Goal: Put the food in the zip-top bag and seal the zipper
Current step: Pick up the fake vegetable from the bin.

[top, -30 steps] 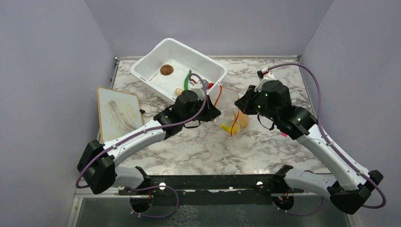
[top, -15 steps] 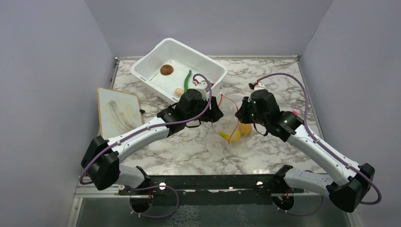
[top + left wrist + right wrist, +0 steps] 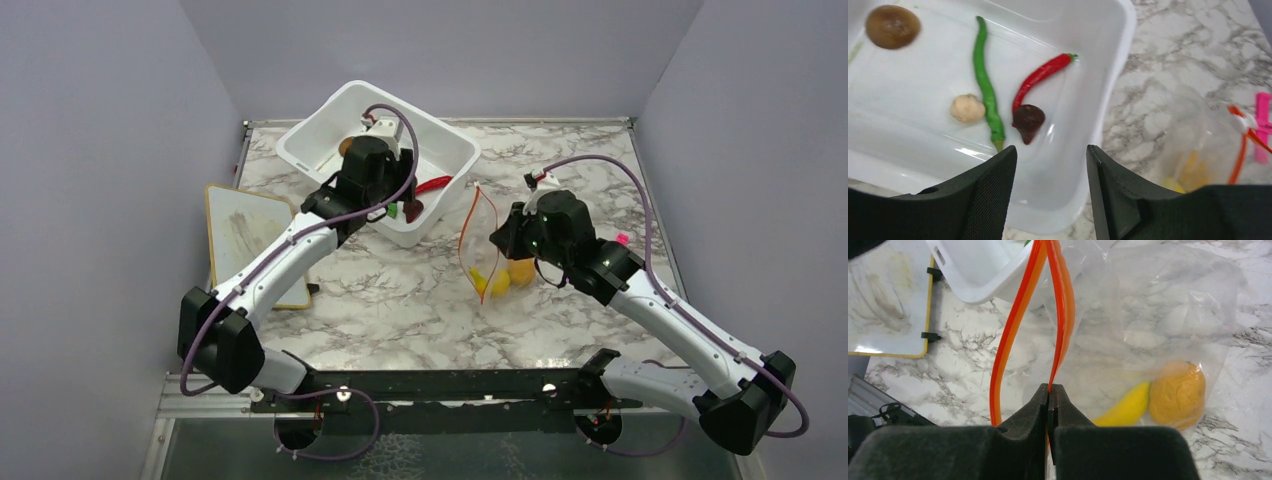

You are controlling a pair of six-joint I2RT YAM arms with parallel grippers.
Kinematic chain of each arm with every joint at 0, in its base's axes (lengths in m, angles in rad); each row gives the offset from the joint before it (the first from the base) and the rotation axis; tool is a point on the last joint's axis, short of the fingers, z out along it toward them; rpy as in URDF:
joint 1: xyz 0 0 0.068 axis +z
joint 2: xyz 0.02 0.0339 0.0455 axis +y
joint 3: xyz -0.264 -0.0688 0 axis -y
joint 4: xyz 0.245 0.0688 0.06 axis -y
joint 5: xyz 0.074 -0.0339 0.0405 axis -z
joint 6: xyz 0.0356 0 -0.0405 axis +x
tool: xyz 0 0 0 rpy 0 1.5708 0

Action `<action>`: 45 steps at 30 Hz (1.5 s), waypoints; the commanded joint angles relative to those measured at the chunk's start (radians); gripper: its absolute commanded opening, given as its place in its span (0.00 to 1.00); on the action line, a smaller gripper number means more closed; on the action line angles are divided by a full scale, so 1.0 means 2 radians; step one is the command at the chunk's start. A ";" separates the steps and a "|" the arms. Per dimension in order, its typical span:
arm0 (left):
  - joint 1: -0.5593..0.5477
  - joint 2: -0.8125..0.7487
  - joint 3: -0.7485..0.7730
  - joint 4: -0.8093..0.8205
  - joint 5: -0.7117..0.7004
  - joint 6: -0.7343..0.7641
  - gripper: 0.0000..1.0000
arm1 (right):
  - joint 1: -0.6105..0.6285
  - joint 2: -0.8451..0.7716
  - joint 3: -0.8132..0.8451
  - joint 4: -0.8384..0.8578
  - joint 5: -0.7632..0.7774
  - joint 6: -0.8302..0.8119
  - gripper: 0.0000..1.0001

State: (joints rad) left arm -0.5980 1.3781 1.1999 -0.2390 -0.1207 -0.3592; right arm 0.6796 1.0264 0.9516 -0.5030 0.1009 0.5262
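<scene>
The left wrist view looks down into the white tub (image 3: pixel 1120 75), where 5 toy foods lie on its floor: a brown ball (image 3: pixel 892 26) in a far corner, a long green pod (image 3: pixel 985 85), a beige mushroom (image 3: pixel 967 108) just beside the pod, a red chili (image 3: pixel 1040 77), and a dark red piece (image 3: pixel 1028 120) at the chili's lower tip. The left pincer (image 3: pixel 1051 155) hangs above them released, its 2 black fingers (image 3: pixel 983 200) apart with nothing between. From the top camera that arm covers most of the tub, and only the chili, the dark red piece, a bit of green and part of the brown ball show.

The right wrist view gives what the top camera cannot resolve. The right pincer (image 3: pixel 1049 390) is clenched on 1 strip of the orange-red zipper (image 3: pixel 1064 305), and the other strip bows away from it, so the mouth of the clear zip-top bag (image 3: pixel 1158 315) is open. A yellow banana (image 3: pixel 1128 407) and an orange fruit (image 3: pixel 1178 394) lie touching at the bag's bottom.

The top view places the bag on the marble bench (image 3: pixel 400 300), just beside the tub's near corner. A yellow-framed board (image 3: pixel 250 240) lies left of the tub.
</scene>
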 commanded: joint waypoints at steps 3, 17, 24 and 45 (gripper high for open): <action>0.065 0.074 0.075 -0.032 0.025 0.071 0.56 | 0.002 -0.003 0.025 0.020 -0.035 -0.031 0.01; 0.107 0.336 0.336 -0.099 0.073 0.191 0.61 | 0.002 0.003 0.049 0.022 -0.030 -0.051 0.01; 0.131 0.432 0.409 -0.106 0.092 0.216 0.62 | 0.002 0.002 0.067 -0.002 -0.007 -0.060 0.01; 0.148 0.554 0.483 -0.107 0.110 0.219 0.52 | 0.002 -0.021 0.066 -0.026 0.021 -0.045 0.01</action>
State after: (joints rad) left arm -0.3111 2.4462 2.1281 -0.4461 0.0792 0.0780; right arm 0.6796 1.0195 1.0588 -0.5316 0.1040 0.4301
